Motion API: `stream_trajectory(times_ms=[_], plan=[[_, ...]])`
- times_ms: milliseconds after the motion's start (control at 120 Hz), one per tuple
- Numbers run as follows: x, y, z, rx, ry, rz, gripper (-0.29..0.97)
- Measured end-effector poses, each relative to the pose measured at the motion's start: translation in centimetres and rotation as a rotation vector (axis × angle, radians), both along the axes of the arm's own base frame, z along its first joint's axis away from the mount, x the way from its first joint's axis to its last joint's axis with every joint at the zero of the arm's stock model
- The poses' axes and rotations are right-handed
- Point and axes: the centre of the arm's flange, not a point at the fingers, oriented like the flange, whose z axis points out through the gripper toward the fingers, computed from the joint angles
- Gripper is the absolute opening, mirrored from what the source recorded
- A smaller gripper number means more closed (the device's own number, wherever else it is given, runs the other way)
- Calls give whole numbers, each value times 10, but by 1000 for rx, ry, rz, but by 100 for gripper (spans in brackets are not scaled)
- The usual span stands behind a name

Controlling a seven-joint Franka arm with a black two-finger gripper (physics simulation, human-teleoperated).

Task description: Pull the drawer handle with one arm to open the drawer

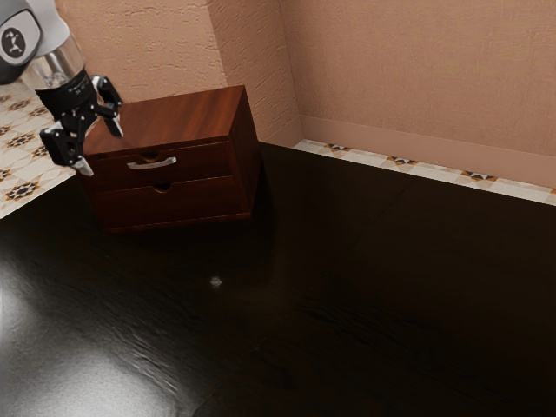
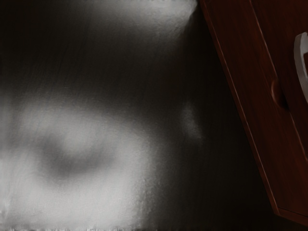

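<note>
Dark desk [image 1: 347, 330] is carrying a two-drawer cabinet [image 1: 200, 113]; the tool [image 1: 96, 144], released, is hovering just beside the upper drawer's silver handle [image 1: 151, 162], and should straddle it squarely before clenching.

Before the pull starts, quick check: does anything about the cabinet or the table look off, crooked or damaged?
Nothing serious. The cabinet stands upright, both drawers shut. Only the upper drawer has a metal handle; the lower drawer shows just a notch. A pale speck lies on the table.
</note>
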Motion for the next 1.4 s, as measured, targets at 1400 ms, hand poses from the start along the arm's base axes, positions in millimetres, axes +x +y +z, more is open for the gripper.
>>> stream_trajectory(times_ms=[1400], plan=[[89, 83, -115, 39, -202, 124, 42]])
